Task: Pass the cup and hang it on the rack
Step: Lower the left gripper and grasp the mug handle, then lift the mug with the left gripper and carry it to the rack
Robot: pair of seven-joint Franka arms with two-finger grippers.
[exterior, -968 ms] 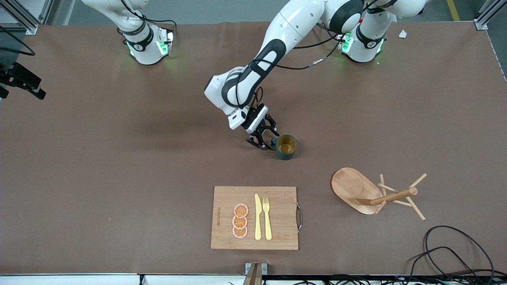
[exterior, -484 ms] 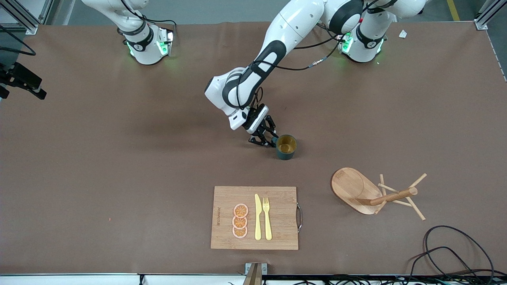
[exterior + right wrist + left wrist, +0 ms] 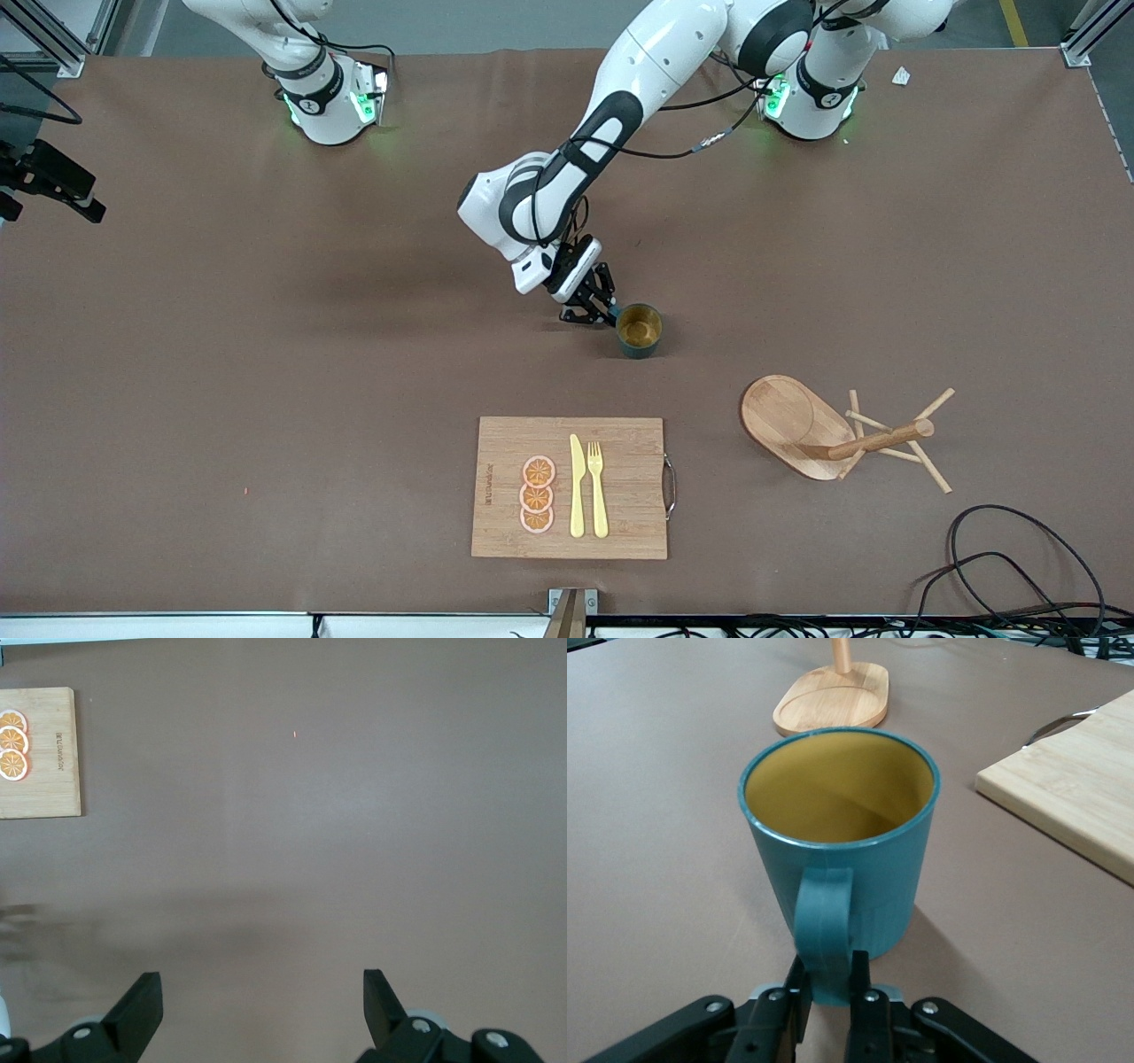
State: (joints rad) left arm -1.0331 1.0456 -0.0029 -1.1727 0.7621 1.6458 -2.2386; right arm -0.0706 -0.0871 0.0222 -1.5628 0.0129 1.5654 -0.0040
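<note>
The rack [image 3: 828,432] stands upright on the counter [image 3: 266,354], so hanging should be possible for you. The cup [image 3: 640,330] stands mid-counter; it seems rigid, light, maybe slippery. Your left hand [image 3: 592,311] is clenched on its handle [image 3: 824,939]. The right hand [image 3: 261,1010] waits, released.

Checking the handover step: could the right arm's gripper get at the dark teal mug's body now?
Probably yes: the dark teal mug stands upright, and the left gripper pinches only its handle, leaving its body free; the open right gripper waits elsewhere.
</note>
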